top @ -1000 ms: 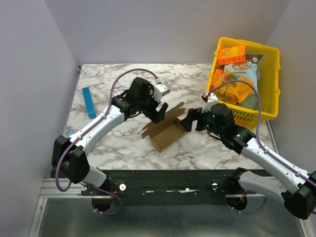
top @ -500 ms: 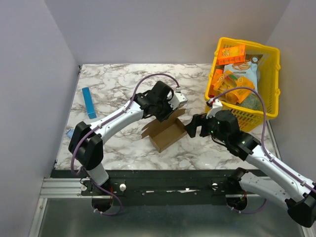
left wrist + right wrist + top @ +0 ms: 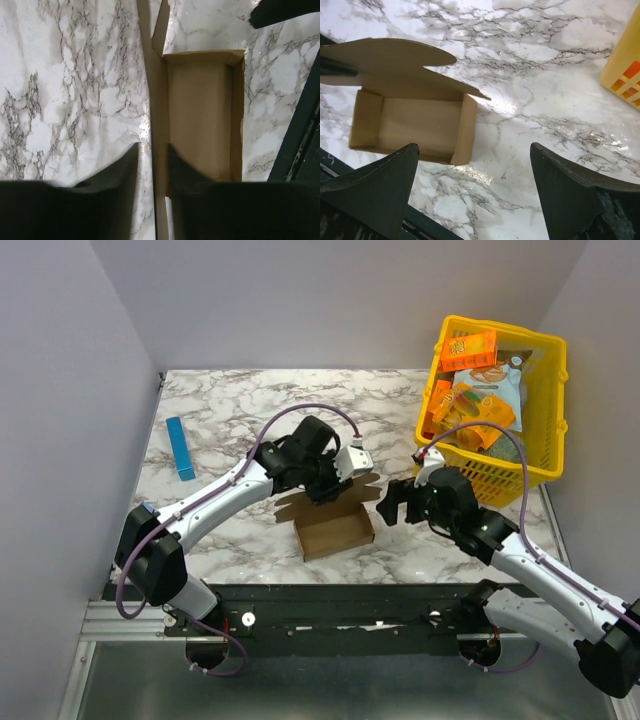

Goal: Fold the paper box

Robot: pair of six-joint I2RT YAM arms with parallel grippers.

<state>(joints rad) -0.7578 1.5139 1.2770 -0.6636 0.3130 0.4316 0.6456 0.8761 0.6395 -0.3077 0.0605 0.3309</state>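
The paper box is a plain brown carton, an open tray with its lid flap standing along the far side, near the table's front edge. My left gripper is over its far wall. In the left wrist view the narrow-set fingers straddle that wall, opening around it, with the tray's inside beyond. My right gripper is open and empty just right of the box. In the right wrist view its jaws are wide apart, with the box to the upper left.
A yellow basket with orange snack boxes and bags stands at the back right; its corner shows in the right wrist view. A slim blue bar lies at the left. The black front rail runs close by the box.
My left gripper came onto the box's far wall and drew it nearer the front edge, turning it from diagonal to square with the table. The right gripper stayed beside it, open.
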